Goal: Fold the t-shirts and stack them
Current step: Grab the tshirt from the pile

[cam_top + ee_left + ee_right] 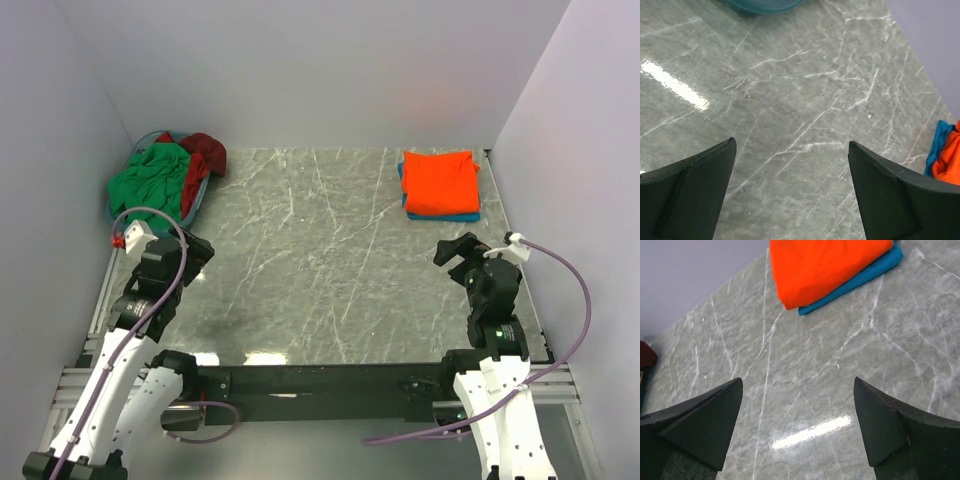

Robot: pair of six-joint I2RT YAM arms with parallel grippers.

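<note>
Both arms drawn back at the near edge, elbows folded. Left arm rises from its base at the near left corner, with the wrist over the near left part of the table (320,260). The left gripper (197,249) is angled inward toward the far right; its wrist view shows bare marble between the fingers and a sliver of the stack at the right edge. Jaws spread wide, nothing between them. Right arm stands more upright over its base at the near right. The right gripper (455,250) leans forward and slightly left, above the marble on the near side of the stack and apart from it. Its jaws also gape, empty, with only stone showing between the fingertips. A purple cable (570,285) loops out from the right wrist, and the left arm carries another like it. Folded shirts sit at the far right corner: the orange shirt (440,182) lies flat on top of the blue shirt (445,215), whose edge shows along the near and left sides. Unfolded ones are at the far left corner, in a teal basket (202,192). There a green shirt (150,180) is heaped in a crumple, with a red shirt (205,155) bunched against its right side and draped over the rim. Neither gripper touches any cloth.
</note>
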